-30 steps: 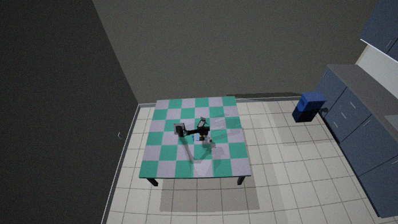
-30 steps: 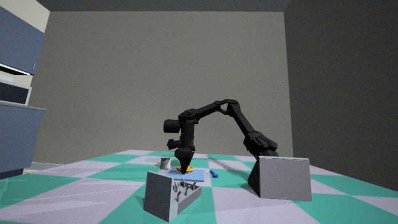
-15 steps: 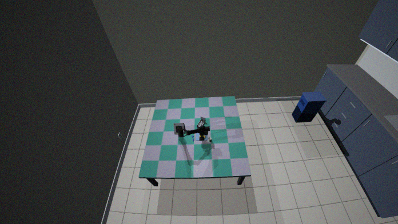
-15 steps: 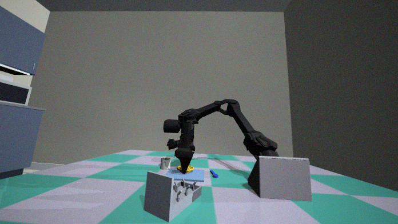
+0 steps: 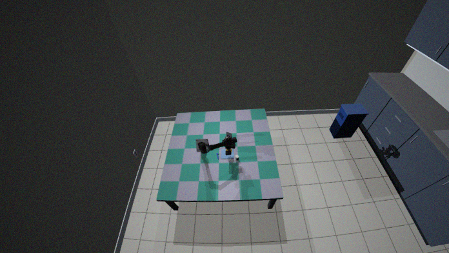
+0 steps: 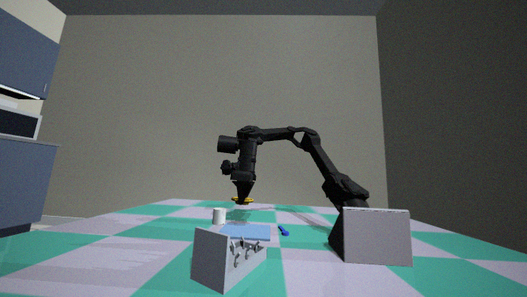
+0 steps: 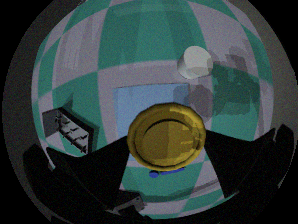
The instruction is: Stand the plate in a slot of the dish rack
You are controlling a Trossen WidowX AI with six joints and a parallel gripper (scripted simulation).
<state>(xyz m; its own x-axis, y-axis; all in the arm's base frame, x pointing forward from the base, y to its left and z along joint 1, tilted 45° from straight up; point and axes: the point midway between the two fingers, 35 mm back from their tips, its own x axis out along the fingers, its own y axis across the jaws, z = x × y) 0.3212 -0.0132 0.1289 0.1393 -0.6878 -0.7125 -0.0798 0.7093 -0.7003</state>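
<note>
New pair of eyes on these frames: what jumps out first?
The yellow plate pinched in the claw, hanging above the light blue mat near the table's middle. Next, the grey dish rack nearest the exterior camera. A white cup and a blue spoon flank the mat.
</note>
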